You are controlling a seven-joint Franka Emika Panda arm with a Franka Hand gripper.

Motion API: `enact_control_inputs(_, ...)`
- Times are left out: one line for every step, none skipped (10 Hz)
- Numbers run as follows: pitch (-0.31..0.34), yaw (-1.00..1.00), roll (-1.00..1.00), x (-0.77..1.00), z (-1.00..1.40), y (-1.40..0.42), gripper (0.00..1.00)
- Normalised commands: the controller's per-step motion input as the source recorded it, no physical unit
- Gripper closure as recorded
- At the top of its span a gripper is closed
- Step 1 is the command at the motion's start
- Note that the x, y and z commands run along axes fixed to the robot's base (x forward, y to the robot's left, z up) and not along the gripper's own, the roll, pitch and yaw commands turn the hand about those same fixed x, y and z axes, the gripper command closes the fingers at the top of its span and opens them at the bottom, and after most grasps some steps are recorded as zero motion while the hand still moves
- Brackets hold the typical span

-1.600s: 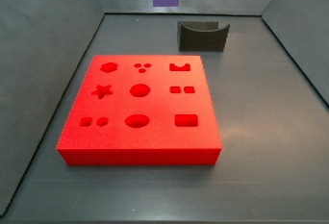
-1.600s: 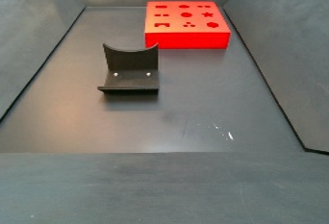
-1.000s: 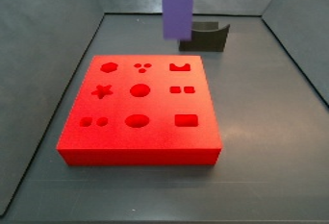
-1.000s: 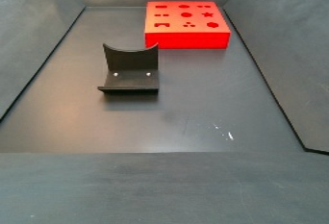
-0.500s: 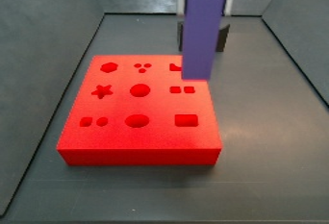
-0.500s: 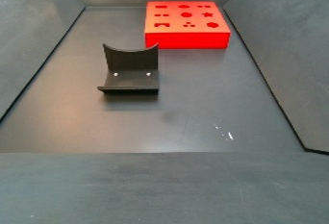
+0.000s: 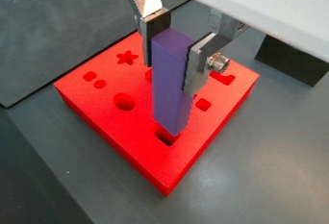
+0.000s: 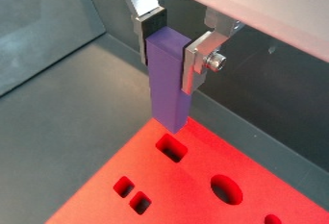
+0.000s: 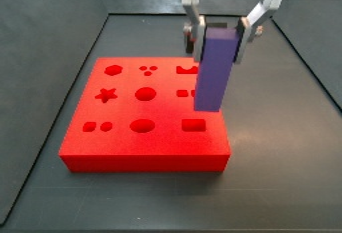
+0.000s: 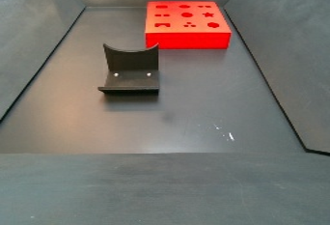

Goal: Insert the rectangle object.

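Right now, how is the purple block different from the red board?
The rectangle object is purple-blue; the red board is red. The rectangle object stands tall and upright, held in the gripper above the board; the red board lies flat on the floor. The rectangle object is plain; the red board has shaped holes. Both have straight edges.

One purple block (image 9: 215, 69) (the only one of its kind), held upright by one pair of jaws above the board, with two silver fingers (image 7: 203, 60), one on each of its sides. One red board (image 10: 187, 42) lies on the tabletop (image 10: 194, 113), its cut-outs set at nine spots in three rows of three (some spots hold two or three small holes). One dark grey curved holder (image 10: 129, 70).
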Motion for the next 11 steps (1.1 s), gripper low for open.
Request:
enact_control_inputs(0.026,0.00,0.08,0.00,-0.38,0.00,1.00)
enact_control_inputs(0.013,0.00,0.04,-0.03,-0.37,0.00,1.00)
enact_control_inputs(0.000,0.08,0.03,0.02,-0.34,0.00,1.00)
enact_control_inputs(0.000,0.16,0.05,0.04,-0.35,0.00,1.00)
enact_control_inputs(0.000,0.17,0.05,0.00,-0.35,0.00,1.00)
enact_control_inputs(0.000,0.16,0.00,0.00,-0.27,0.00,1.00)
enact_control_inputs(0.000,0.19,0.00,0.01,-0.24,0.00,1.00)
enact_control_inputs(0.000,0.18,0.02,0.00,-0.28,0.00,1.00)
enact_control_inputs(0.000,0.20,0.02,0.02,-0.26,0.00,1.00)
enact_control_inputs(0.000,0.23,0.02,0.06,-0.24,0.00,1.00)
enact_control_inputs(0.000,0.19,0.03,0.00,-0.23,0.00,1.00)
